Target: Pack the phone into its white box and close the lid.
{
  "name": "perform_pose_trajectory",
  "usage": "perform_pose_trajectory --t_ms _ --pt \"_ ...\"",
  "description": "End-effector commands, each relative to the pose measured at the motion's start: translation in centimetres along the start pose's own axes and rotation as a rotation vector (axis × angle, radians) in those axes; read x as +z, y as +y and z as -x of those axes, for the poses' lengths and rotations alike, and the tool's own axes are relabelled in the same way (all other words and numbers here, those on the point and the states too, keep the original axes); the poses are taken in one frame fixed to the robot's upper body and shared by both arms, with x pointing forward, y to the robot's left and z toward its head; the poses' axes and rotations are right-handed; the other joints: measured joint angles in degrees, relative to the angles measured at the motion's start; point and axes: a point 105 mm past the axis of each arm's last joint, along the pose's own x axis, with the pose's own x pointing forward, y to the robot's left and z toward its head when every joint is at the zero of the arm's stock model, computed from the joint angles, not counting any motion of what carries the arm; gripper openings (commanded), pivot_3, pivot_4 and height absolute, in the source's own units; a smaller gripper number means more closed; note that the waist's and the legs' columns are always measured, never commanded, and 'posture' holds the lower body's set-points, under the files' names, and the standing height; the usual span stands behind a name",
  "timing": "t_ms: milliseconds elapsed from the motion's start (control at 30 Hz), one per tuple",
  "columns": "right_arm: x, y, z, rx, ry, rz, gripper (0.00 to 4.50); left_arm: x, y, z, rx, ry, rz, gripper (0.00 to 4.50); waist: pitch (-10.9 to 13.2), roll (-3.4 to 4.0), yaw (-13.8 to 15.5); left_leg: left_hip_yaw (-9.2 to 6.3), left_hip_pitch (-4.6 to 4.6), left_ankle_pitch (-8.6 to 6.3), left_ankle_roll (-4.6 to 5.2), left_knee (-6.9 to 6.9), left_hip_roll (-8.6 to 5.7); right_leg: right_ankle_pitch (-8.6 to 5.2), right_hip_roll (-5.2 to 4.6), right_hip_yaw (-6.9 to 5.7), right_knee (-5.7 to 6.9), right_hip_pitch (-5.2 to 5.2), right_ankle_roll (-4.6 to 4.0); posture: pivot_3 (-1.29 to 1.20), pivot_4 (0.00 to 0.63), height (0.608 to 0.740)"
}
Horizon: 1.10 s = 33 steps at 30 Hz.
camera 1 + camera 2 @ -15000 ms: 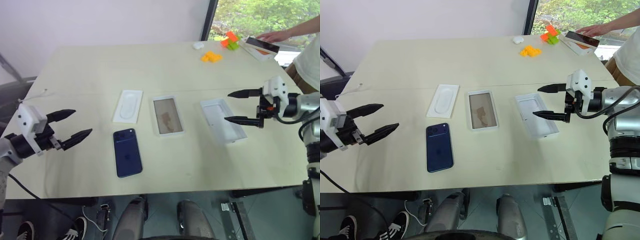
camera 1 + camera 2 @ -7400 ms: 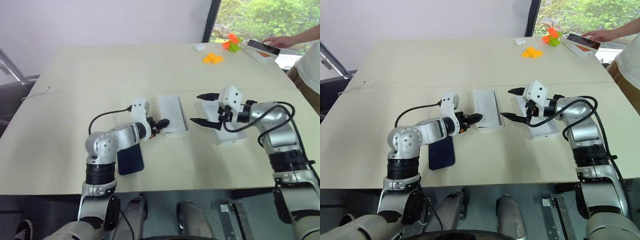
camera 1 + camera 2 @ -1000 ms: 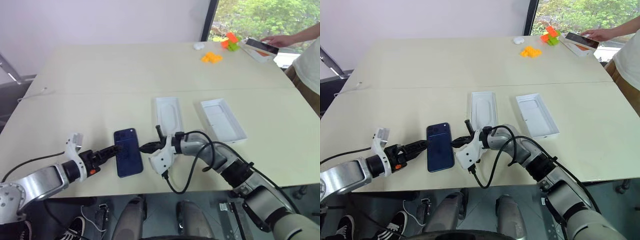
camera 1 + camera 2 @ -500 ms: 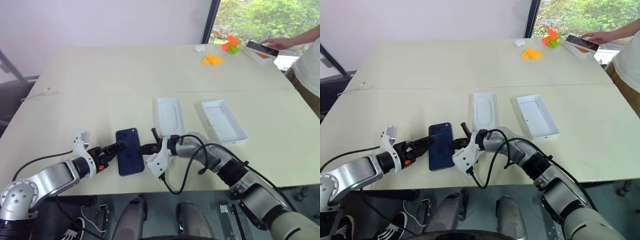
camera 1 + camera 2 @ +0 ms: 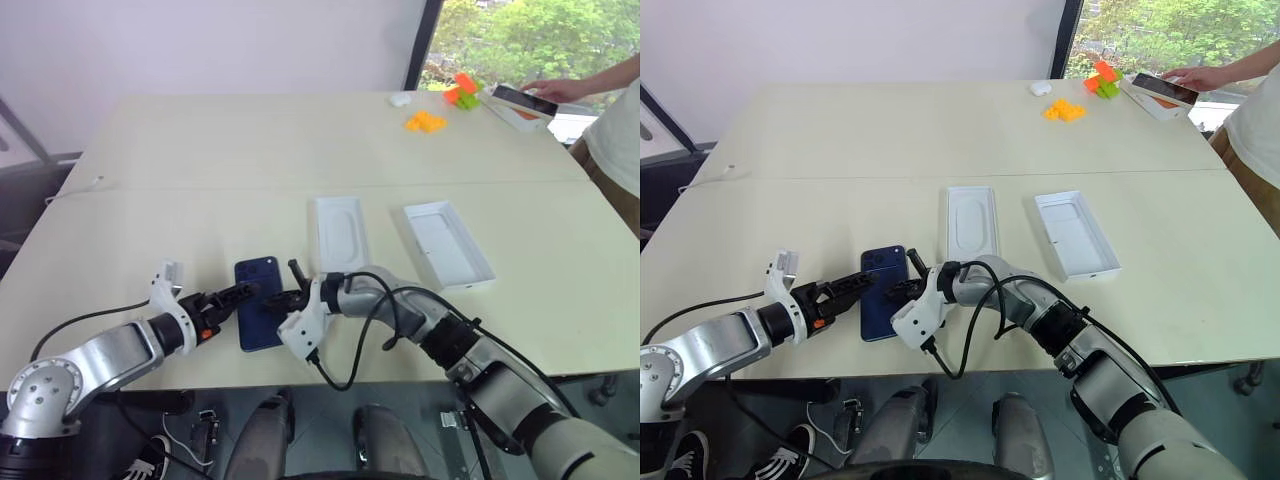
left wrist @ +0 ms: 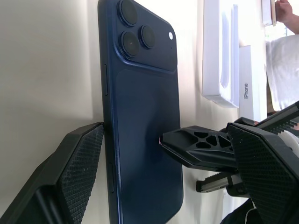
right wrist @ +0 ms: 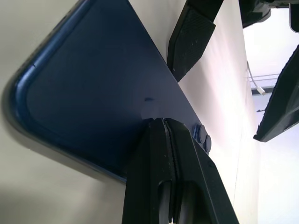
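table (image 5: 200, 150): cream | wall (image 5: 200, 40): pale | window (image 5: 520, 30): greenery, likely trees

the phone's (image 6: 140, 116) near end is cut off by the left wrist view's edge, and one long side is partly hidden behind the right gripper. in the right wrist view its far part is covered by the right gripper (image 7: 164, 140). the person (image 5: 615, 130) at the table's far corner is cut off by the frame.
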Motion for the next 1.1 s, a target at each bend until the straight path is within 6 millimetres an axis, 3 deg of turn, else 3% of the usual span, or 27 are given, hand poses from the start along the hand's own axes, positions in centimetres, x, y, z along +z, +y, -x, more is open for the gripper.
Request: perform_pose_trajectory --t_ms 33,233,433,533,633,833,1100 --pt "-1.8 -0.8 1.9 0.002 0.052 0.011 0.00 -1.3 0.3 -0.3 0.010 0.051 -0.002 4.41 0.0 0.00 0.0 0.00 0.00 0.00 0.00 0.00 -0.01 0.00 -0.02 0.00 -0.02 0.00 0.00 0.00 0.150 0.740" --pt "-2.4 -0.5 3.0 0.033 0.072 0.039 0.00 -1.1 0.3 -0.3 0.002 0.045 -0.005 4.41 0.0 0.01 -0.1 0.01 -0.02 -0.03 0.05 -0.07 -0.02 -0.01 -0.06 -0.01 -0.09 -0.01 0.01 0.00 0.150 0.740" --pt "-2.1 1.7 2.3 0.099 0.060 0.049 0.00 -1.2 0.2 -0.4 -0.001 0.048 -0.022 4.41 0.0 0.01 -0.1 0.01 -0.02 -0.04 0.06 -0.08 -0.01 -0.03 -0.06 -0.02 -0.14 0.00 0.03 0.00 0.150 0.740" --pt "-1.8 1.7 1.7 0.094 0.049 0.048 0.00 -1.2 -0.1 -0.3 -0.015 0.048 -0.017 4.41 0.0 0.01 -0.2 0.01 -0.01 -0.05 0.07 -0.08 -0.01 -0.03 -0.06 -0.01 -0.16 0.02 0.03 0.00 0.150 0.740" --pt "-2.4 1.9 2.6 0.085 0.041 0.041 0.00 -1.3 0.1 -0.4 -0.004 0.052 -0.017 4.41 0.0 0.01 -0.2 0.00 0.00 -0.05 0.06 -0.08 0.01 -0.03 -0.05 -0.02 -0.16 0.02 0.03 0.00 0.150 0.740" --pt "-1.6 1.4 1.3 0.068 0.010 0.036 0.00 -1.7 0.1 -0.5 -0.004 0.059 -0.017 4.41 -0.1 -0.04 -0.3 0.00 0.00 -0.10 0.18 -0.09 0.00 -0.03 -0.06 -0.02 -0.37 0.11 0.02 0.00 0.150 0.740" --pt "-0.9 2.2 0.3 0.087 -0.008 0.046 0.00 -1.4 -1.1 -0.6 -0.005 0.072 -0.036 4.41 -0.4 -0.10 -0.5 -0.03 0.02 -0.11 0.17 -0.11 0.07 -0.03 -0.02 -0.02 -0.36 0.10 0.02 0.00 0.150 0.740"
